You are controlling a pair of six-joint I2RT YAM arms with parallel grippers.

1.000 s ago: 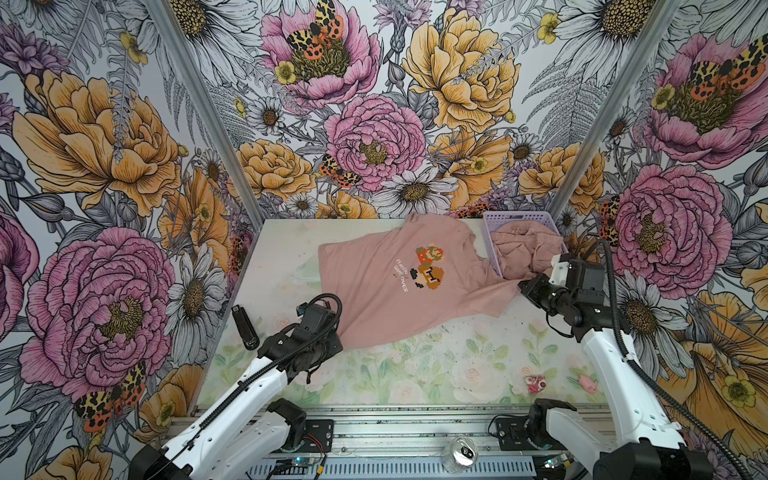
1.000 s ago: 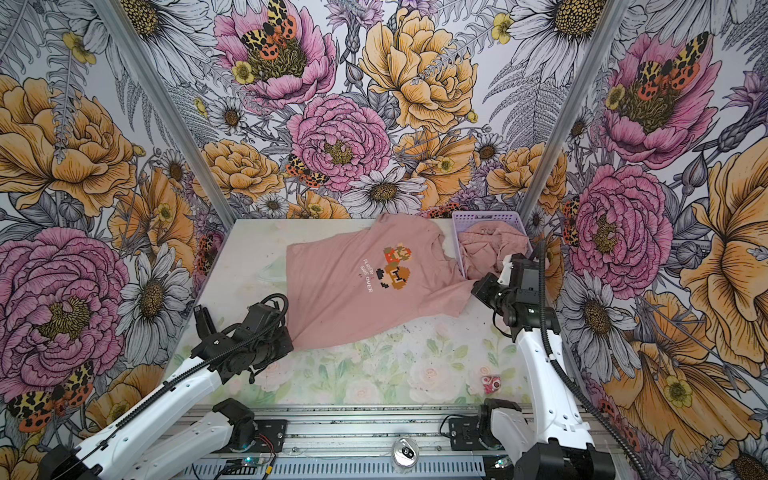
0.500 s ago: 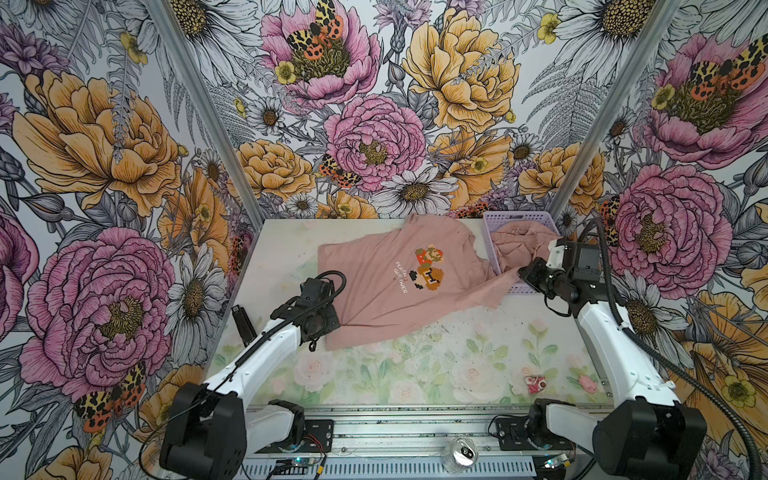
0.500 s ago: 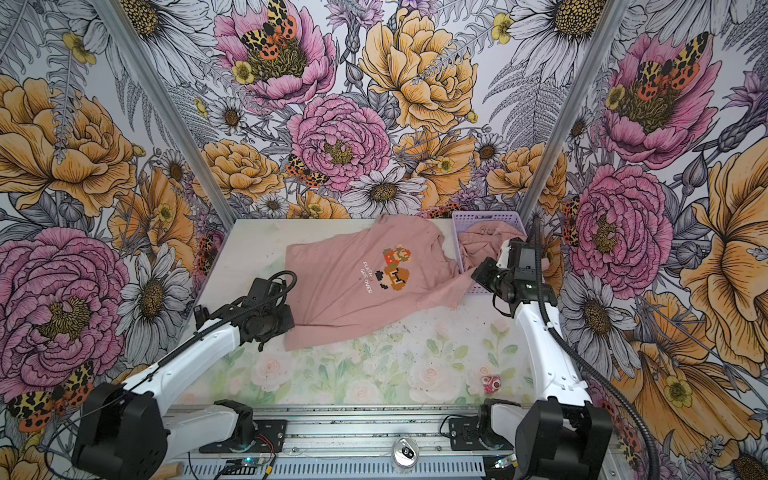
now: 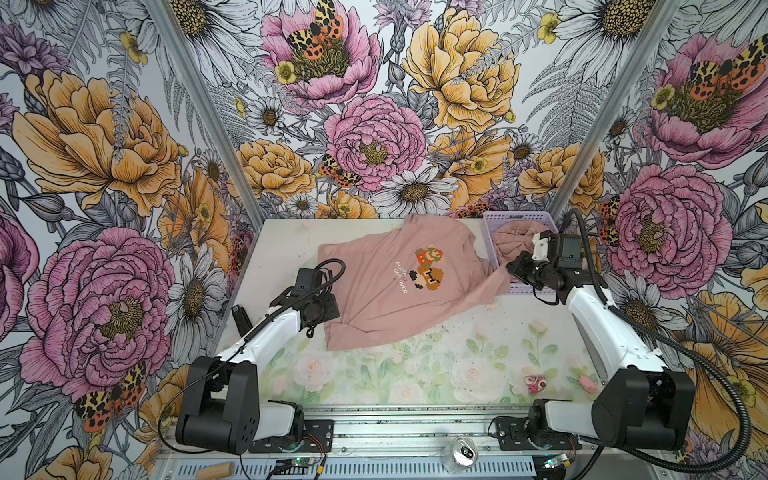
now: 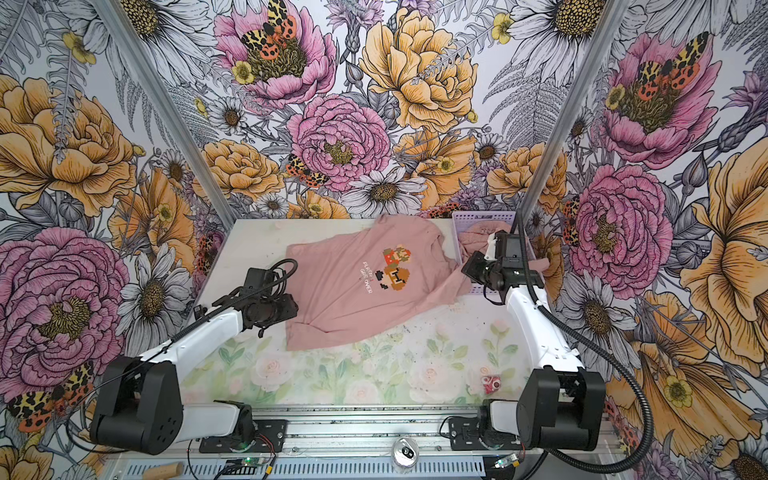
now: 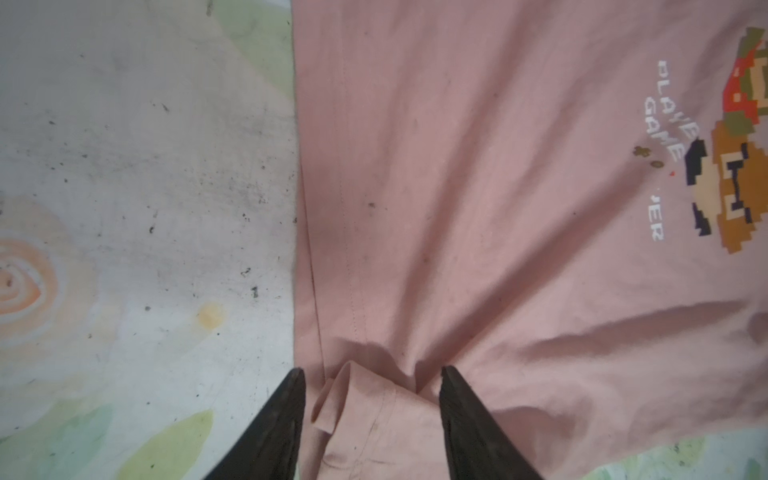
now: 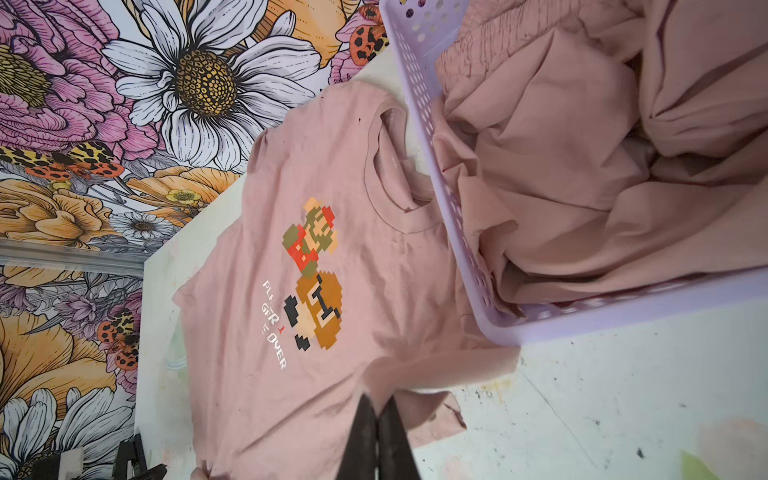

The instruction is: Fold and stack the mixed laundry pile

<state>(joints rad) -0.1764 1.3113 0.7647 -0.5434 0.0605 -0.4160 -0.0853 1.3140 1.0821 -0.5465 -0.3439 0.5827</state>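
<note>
T-shirt (image 5: 374,291) first: you have the dusty-pink one spread face up across the middle of the table (image 5: 415,374), with its hem toward the left arm and its collar toward the far right corner. Nearest you, the left gripper (image 7: 372,370) sits at the hem edge with its jaws parted. A bunched fold of hem lies loose between them, not pinched. A little further back on the other side, the right gripper (image 8: 377,397) has its jaws pressed together on the edge of a sleeve, which lifts off the table to meet it. Between the two, the pixel-art print (image 5: 428,268) and white lettering show clearly, with creases fanning across the cloth. Beyond that, in the far right corner, the lavender perforated basket (image 5: 515,216) stands upright, and the shirt's collar touches its side wall. Crumpled pink garments (image 8: 582,166) fill it. A gathered elastic waistband shows at its far side, and you cannot tell how many pieces lie in there.
</note>
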